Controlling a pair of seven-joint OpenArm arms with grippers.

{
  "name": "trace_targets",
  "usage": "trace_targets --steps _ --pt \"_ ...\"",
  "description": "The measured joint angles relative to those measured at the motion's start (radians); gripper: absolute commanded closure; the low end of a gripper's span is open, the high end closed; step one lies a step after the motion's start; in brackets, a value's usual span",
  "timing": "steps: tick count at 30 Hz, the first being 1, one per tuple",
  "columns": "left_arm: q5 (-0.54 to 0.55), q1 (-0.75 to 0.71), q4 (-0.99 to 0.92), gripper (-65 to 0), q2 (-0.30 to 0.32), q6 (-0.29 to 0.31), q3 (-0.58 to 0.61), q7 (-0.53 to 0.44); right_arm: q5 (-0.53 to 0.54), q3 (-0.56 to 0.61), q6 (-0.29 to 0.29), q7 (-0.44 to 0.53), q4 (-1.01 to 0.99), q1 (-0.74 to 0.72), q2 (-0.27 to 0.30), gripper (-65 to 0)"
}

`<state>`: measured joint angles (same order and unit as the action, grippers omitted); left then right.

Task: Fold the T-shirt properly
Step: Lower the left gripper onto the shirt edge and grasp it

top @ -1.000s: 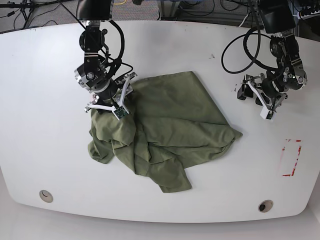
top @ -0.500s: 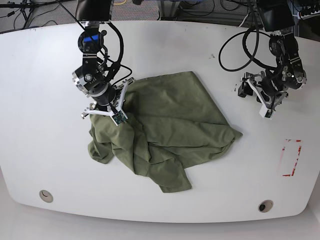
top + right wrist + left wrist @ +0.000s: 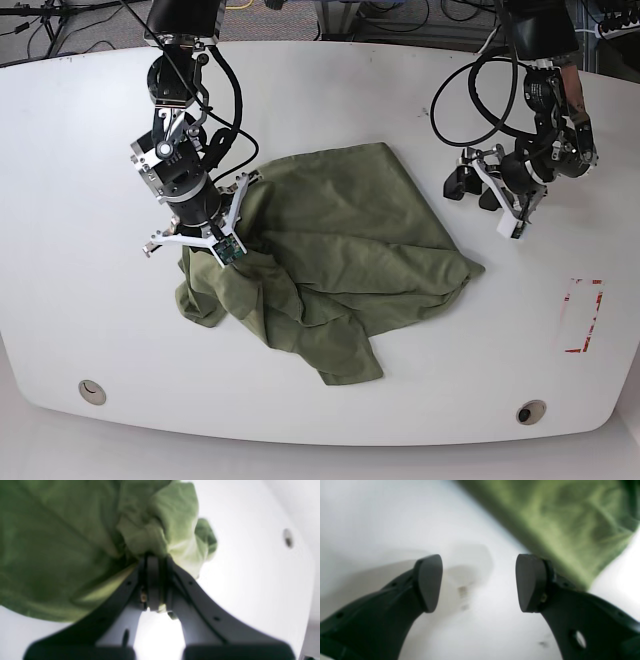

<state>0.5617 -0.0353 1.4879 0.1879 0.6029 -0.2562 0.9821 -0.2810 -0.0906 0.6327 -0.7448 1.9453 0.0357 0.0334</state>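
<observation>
The olive-green T-shirt (image 3: 340,260) lies crumpled and wrinkled in the middle of the white table (image 3: 80,200). My right gripper (image 3: 200,236) stands over the shirt's left edge. In the right wrist view that gripper (image 3: 154,561) is shut on a bunched fold of the T-shirt (image 3: 62,542). My left gripper (image 3: 472,190) hovers over bare table just right of the shirt. In the left wrist view it (image 3: 480,582) is open with nothing between its fingers, and the T-shirt (image 3: 570,517) edge lies beyond the right fingertip (image 3: 531,582).
A red rectangle mark (image 3: 583,316) sits near the table's right edge. Two round holes (image 3: 92,391) (image 3: 531,411) lie along the front edge. Black cables (image 3: 470,100) loop behind the left arm.
My right gripper has shut on the shirt's left edge and drawn it slightly left. The left arm has moved left toward the shirt, still open.
</observation>
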Motion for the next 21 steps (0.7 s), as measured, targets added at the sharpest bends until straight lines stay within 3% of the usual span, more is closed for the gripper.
trace_targets --steps 12,21 --pt "0.312 -0.048 0.002 -42.9 0.005 -0.001 0.100 0.011 0.003 0.000 0.000 -0.008 0.016 -0.003 0.003 0.0" --pt "0.285 -0.055 0.001 -42.9 -0.011 -0.008 0.121 -0.002 0.003 0.000 0.003 -0.008 0.016 -0.002 0.004 0.0"
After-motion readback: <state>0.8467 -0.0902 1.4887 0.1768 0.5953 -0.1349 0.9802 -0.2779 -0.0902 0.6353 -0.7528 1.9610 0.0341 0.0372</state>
